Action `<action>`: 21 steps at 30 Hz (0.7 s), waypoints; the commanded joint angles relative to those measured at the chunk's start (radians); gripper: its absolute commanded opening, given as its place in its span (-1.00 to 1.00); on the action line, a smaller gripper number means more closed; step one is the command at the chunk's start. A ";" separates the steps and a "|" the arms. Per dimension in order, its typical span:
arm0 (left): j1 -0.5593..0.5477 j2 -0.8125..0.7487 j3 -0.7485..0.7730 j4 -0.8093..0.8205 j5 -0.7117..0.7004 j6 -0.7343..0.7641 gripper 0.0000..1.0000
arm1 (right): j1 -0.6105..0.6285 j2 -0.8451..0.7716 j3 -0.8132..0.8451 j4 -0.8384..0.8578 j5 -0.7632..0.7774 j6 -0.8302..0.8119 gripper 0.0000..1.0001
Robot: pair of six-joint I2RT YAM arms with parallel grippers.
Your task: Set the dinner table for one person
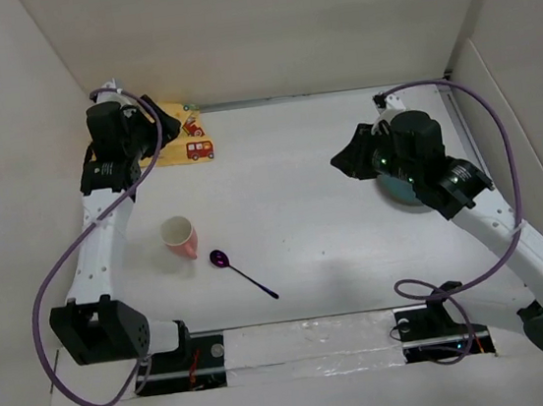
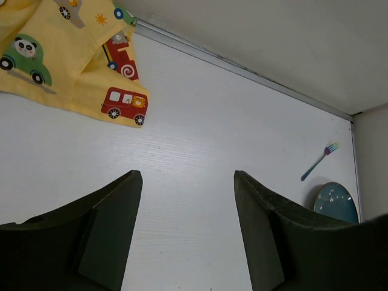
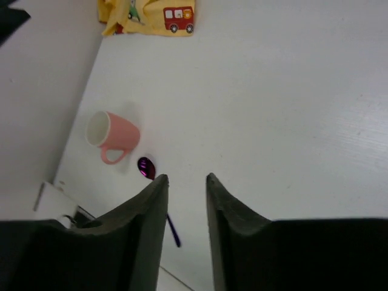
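Observation:
The white dinner table (image 1: 290,191) carries a crumpled yellow placemat (image 1: 190,142) printed with cars at the far left. A pink mug (image 1: 180,237) and a purple spoon (image 1: 242,272) lie at the near left. A blue plate (image 1: 401,193) lies at the right, mostly under my right arm. My left gripper (image 1: 169,126) is open and empty high above the placemat (image 2: 66,66). The left wrist view also shows a blue fork (image 2: 318,162) and the plate (image 2: 334,203). My right gripper (image 1: 346,164) is nearly closed and empty above the table, left of the plate. Its view shows the mug (image 3: 112,134) and the spoon (image 3: 145,167).
Plain white walls (image 1: 260,26) close in the table at the back and both sides. A foil-covered strip (image 1: 308,342) runs along the near edge between the arm bases. Purple cables (image 1: 466,90) loop from both arms.

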 commanded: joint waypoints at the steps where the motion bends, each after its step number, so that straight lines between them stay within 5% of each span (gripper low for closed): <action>1: 0.010 0.075 0.047 0.097 -0.016 -0.004 0.17 | -0.017 0.034 0.076 0.051 0.002 0.005 -0.62; 2: 0.021 0.104 0.078 0.106 -0.020 -0.008 0.12 | -0.026 0.039 0.079 0.051 0.004 0.002 -1.00; 5: 0.021 0.279 0.200 0.077 -0.112 -0.018 -0.38 | -0.055 0.069 0.090 0.048 -0.017 -0.004 -1.00; 6: 0.021 0.317 0.231 0.068 -0.127 -0.014 -0.99 | -0.064 0.080 0.100 0.046 -0.019 -0.004 -1.00; 13: 0.036 0.614 0.513 0.012 -0.322 -0.027 -0.94 | -0.074 0.157 0.162 0.054 -0.037 -0.005 -1.00; 16: 0.116 0.751 0.579 -0.008 -0.287 -0.084 -0.44 | -0.083 0.209 0.197 0.046 -0.036 -0.010 -1.00; 21: 0.187 0.877 0.658 -0.034 -0.258 -0.106 -0.09 | -0.083 0.269 0.238 0.048 -0.039 -0.016 -1.00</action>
